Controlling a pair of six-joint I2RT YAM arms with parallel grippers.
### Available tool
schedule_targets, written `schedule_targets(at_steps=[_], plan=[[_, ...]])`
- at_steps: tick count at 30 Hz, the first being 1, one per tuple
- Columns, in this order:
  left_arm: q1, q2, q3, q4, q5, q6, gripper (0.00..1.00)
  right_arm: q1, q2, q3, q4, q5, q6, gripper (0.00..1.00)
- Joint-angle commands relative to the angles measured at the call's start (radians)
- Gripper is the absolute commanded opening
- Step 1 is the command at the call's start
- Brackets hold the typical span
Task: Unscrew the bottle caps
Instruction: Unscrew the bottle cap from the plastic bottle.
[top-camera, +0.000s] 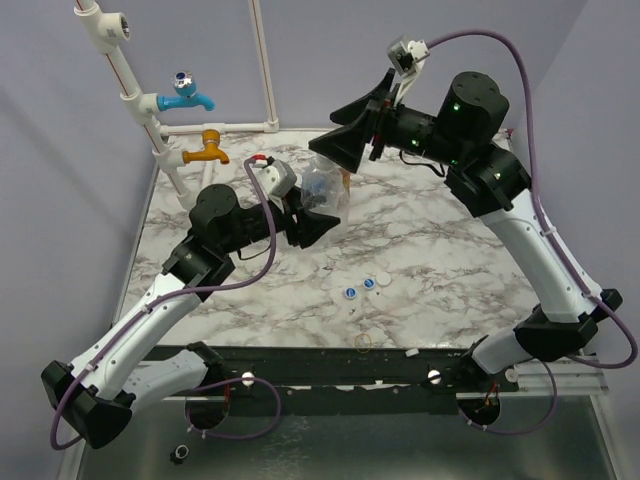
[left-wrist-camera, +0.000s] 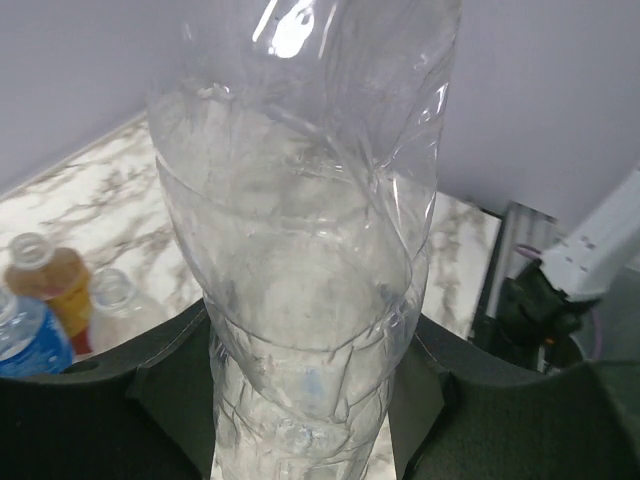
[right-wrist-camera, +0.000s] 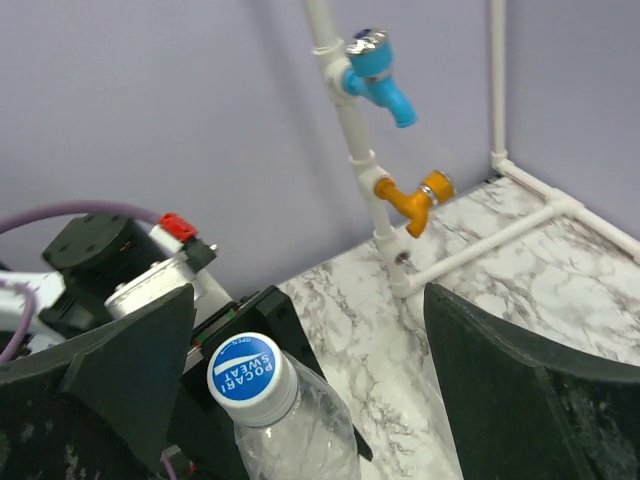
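My left gripper (top-camera: 316, 216) (left-wrist-camera: 300, 405) is shut on the lower body of a clear plastic bottle (top-camera: 325, 186) (left-wrist-camera: 300, 230) (right-wrist-camera: 300, 440), held upright over the table. Its blue-and-white bottle cap (right-wrist-camera: 245, 376) sits on the neck. My right gripper (top-camera: 332, 135) (right-wrist-camera: 310, 330) hovers above it, open wide. The cap lies between the fingers, nearer the left finger (right-wrist-camera: 110, 370), touching neither. Loose bottle caps (top-camera: 369, 284) lie on the marble in front. An amber bottle (left-wrist-camera: 48, 278), a blue-labelled bottle (left-wrist-camera: 25, 342) and a plain one (left-wrist-camera: 118, 296) stand uncapped beyond.
A white pipe frame carries a blue tap (top-camera: 186, 92) (right-wrist-camera: 375, 65) and an orange tap (top-camera: 207, 150) (right-wrist-camera: 415, 195) at the back left. A thin yellowish ring (top-camera: 363, 341) lies near the table's front edge (top-camera: 300, 350).
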Motion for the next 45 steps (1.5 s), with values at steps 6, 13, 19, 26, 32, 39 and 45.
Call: schedule_targets(at_steps=[6, 13, 19, 26, 32, 39, 45], plan=[[0.004, 0.026, -0.019, 0.002, -0.315, 0.071, 0.13, 0.037, 0.1, 0.072, -0.107, 0.238, 0.047, 0.73], [0.004, 0.029, -0.024, 0.006, -0.315, 0.065, 0.13, 0.046, 0.132, 0.087, -0.08, 0.192, 0.053, 0.63], [0.004, 0.026, -0.026, 0.006, -0.343, 0.06, 0.13, 0.05, 0.125, 0.048, -0.048, 0.154, 0.06, 0.69], [0.006, 0.026, -0.013, 0.013, -0.34, 0.049, 0.13, 0.049, 0.142, 0.047, -0.068, 0.16, 0.052, 0.38], [0.008, 0.023, 0.006, 0.021, -0.217, 0.018, 0.12, 0.05, 0.113, 0.054, -0.069, 0.136, 0.006, 0.1], [0.018, 0.019, 0.041, 0.07, 0.254, -0.079, 0.11, 0.047, 0.012, -0.017, 0.001, -0.352, -0.109, 0.05], [0.019, 0.022, 0.054, 0.073, 0.391, -0.125, 0.1, 0.029, -0.019, -0.061, -0.012, -0.626, -0.136, 0.1]])
